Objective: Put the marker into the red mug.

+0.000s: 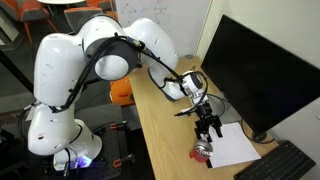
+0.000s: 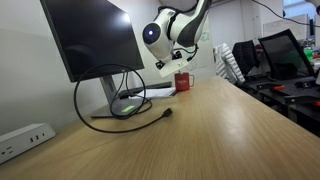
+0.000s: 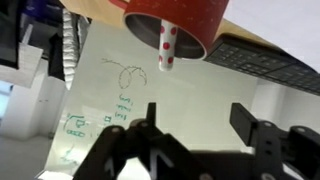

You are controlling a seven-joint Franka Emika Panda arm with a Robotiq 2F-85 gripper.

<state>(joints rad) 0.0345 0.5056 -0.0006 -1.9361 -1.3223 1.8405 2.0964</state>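
The red mug point(image 3: 172, 22) fills the top of the wrist view, which seems to stand upside down. A thin white stick with red dots, the marker point(image 3: 166, 48), pokes out of the mug's mouth. My gripper point(image 3: 198, 122) is open and empty. In both exterior views the gripper point(image 1: 208, 128) point(image 2: 183, 62) hangs just above the red mug point(image 1: 203, 152) point(image 2: 183, 81), which stands on the wooden desk beside a white sheet.
A white paper point(image 3: 120, 90) lies beside the mug. A black monitor point(image 1: 255, 70) point(image 2: 95, 40), a keyboard point(image 1: 285, 165), a looped black cable point(image 2: 125, 105) and a power strip point(image 2: 25, 138) are on the desk.
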